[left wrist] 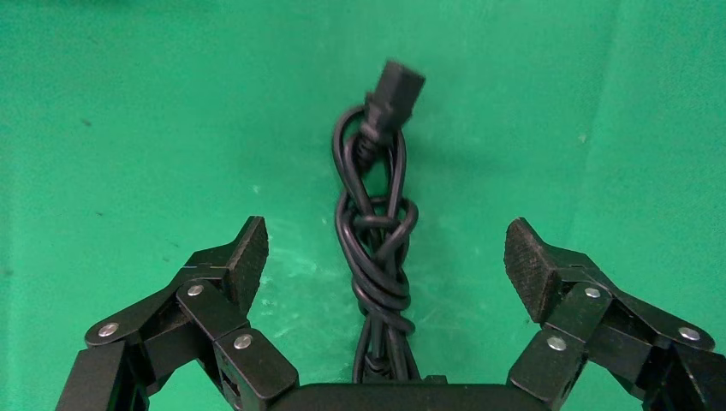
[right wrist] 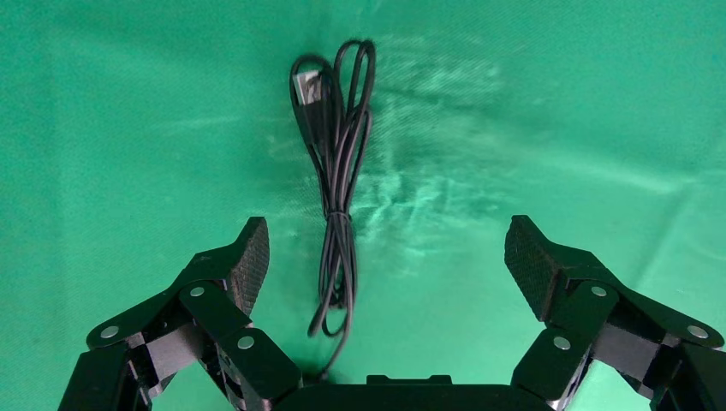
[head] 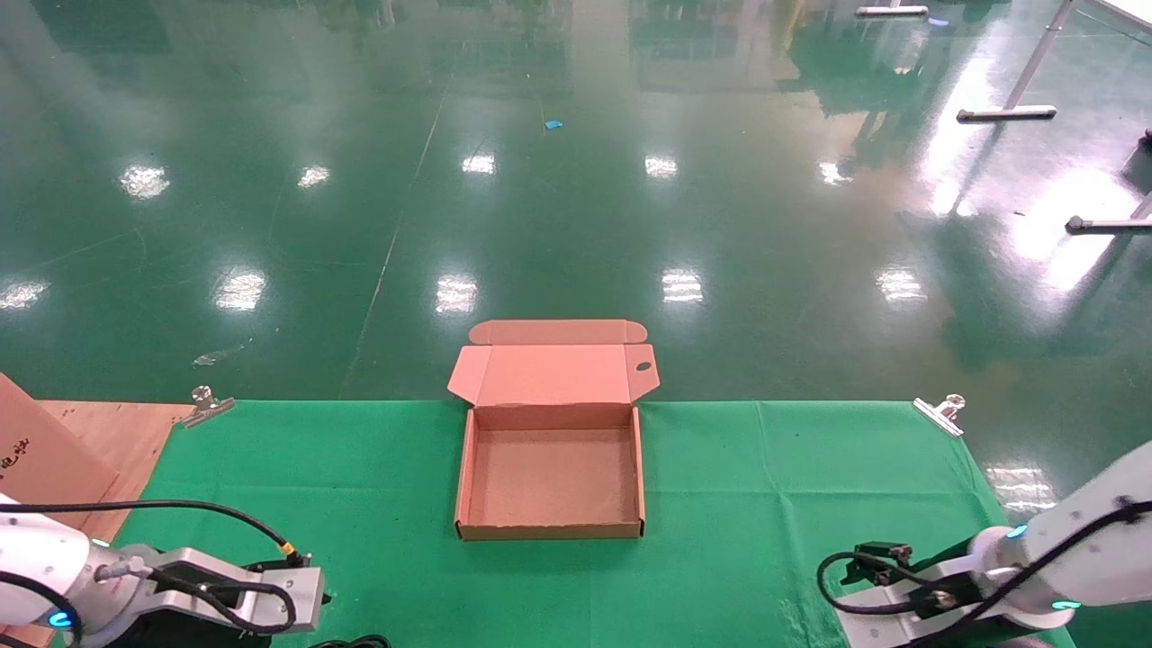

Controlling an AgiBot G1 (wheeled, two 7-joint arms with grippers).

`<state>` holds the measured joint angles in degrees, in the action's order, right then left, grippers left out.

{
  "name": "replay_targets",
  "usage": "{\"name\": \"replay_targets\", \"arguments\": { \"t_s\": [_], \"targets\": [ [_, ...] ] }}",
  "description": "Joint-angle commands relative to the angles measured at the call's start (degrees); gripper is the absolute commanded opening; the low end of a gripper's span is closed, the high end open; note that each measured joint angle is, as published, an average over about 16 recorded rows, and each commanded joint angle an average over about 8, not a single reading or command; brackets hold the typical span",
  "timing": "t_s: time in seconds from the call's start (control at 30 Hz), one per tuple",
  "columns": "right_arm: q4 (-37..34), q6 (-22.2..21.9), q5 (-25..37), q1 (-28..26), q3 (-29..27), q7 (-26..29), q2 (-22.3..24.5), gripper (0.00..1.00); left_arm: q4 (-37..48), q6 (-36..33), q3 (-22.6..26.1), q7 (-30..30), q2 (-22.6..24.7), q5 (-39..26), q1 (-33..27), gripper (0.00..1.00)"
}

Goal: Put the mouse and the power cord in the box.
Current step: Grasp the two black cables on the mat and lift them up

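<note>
1. A shallow square brown cardboard box (head: pixel 550 477) is sitting open in the middle of a table covered with green cloth (head: pixel 765 504), its hinged lid (head: pixel 553 371) folded back toward the far edge, where a side flap is showing a small hole.
2. The inside of the box is showing only bare cardboard.
3. The left gripper (left wrist: pixel 385 261) is hovering low over the near left part of the cloth with its two black ridged fingers (left wrist: pixel 244 257) spread wide apart, gripping nothing.
4. Between those spread fingers, lying flat on the cloth, a thick black power cord (left wrist: pixel 377 231) is bundled into a knotted coil, its chunky black plug end (left wrist: pixel 394 94) pointing away from the gripper.
5. The right gripper (right wrist: pixel 385 257) is hovering over the near right part of the cloth, its fingers (right wrist: pixel 535 261) likewise spread wide and holding nothing.
6. Under it, a thin black cable (right wrist: pixel 336 171) is lying in long folded loops on the cloth, with a small metal connector at its far end; the mouse body itself is not showing in any view.
7. Two metal clips (head: pixel 939 414) are pinning the cloth at the far corners of the table, and a plywood board (head: pixel 99 441) is lying at the far left beside the cloth.
</note>
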<state>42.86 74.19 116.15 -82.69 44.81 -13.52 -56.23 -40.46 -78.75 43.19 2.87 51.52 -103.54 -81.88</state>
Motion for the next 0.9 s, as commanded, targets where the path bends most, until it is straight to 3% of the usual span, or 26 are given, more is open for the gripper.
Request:
{"name": "replay_targets", "arguments": {
  "t_s": [0.03,0.33,0.4,0.6,0.67,0.9],
  "targets": [
    [-3.13,-1.56,1.27,-0.29,0.70,-1.12,-1.94,1.00,2.54,0.68,0.59,1.17,1.18,-1.07,-0.41,1.00],
    [-14.92,-4.87,0.03,-1.68,0.36,-8.06,-5.63,1.00,10.38,5.72,1.36,4.45,4.09,-3.25,-0.69,1.00],
    [-16.96,-5.13,-0.30,-2.16,0.23,-9.39,-6.13,0.85,11.60,6.68,1.21,4.97,4.44,-3.13,-0.50,0.98],
    [-21.63,-5.92,-0.51,-3.56,0.20,-12.67,-7.29,0.10,14.60,7.84,0.55,7.05,4.92,-2.05,-0.32,0.24],
    [-22.84,-6.15,-0.54,-3.93,0.18,-13.53,-7.55,0.00,15.30,8.00,0.44,7.80,4.95,-1.89,-0.43,0.02],
    [-26.28,-6.47,-1.03,-4.87,-0.04,-16.04,-8.31,0.00,17.30,7.88,0.10,9.64,4.69,-1.34,-1.04,0.00]
  ]
}}
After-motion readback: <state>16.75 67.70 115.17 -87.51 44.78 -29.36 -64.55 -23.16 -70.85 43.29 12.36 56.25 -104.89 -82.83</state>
